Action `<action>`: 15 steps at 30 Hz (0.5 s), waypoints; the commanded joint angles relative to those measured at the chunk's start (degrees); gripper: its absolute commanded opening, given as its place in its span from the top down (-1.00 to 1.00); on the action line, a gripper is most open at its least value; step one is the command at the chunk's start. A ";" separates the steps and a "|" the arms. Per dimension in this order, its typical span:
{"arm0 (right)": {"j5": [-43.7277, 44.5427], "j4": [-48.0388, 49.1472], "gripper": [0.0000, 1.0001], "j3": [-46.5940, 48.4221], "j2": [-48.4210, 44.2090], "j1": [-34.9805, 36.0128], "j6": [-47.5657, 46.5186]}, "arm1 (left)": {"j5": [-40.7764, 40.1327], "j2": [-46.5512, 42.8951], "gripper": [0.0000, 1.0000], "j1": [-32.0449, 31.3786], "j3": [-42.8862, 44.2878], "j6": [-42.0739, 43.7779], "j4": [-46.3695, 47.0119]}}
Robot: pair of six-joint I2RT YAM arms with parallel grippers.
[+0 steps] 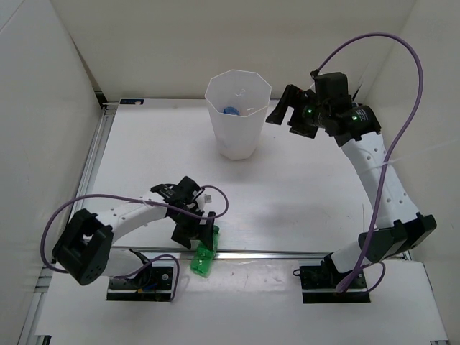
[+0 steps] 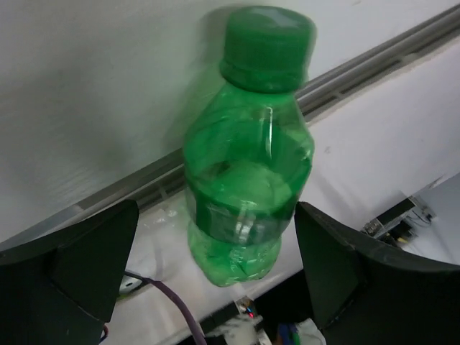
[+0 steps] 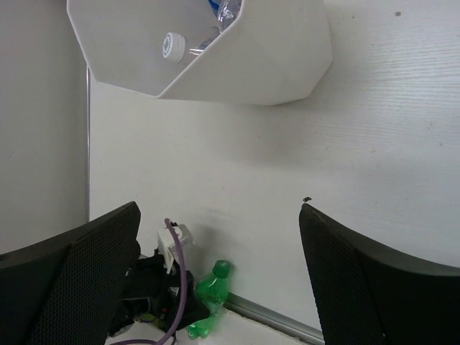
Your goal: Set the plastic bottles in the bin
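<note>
A white counter [image 1: 302,194] was enclosed by plain white walls, and a metal strip [image 1: 287,253] was set across it close to the arm bases. The bin [image 1: 237,140] was placed upright toward the far middle, and a clear bottle [image 3: 172,45] with a white cap could be made out inside it. The green bottle [image 1: 204,257] was found at the near edge, apparently laid on its side across the strip and well apart from the bin.

The left end effector [image 1: 195,233] was held directly over this bottle, spread wide. In the left wrist view, the bottle was framed between the two fingers [image 2: 79,266], with a gap visible only on the left side and nothing yet pinched. Its long axis was seen running away from the wrist, base nearest and cap farthest, so the fingers were set across its width.

The right end effector [image 1: 286,115] was held just beside the bin's rim, also spread and empty. The left arm was judged to be far nearer the green bottle, so closing on its body was taken to be the step in hand.
</note>
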 commanded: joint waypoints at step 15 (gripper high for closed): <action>-3.27 -2.27 -0.91 -4.87 -10.08 -7.91 -3.31 | 0.82 21.69 0.34 -6.01 12.15 1.44 3.05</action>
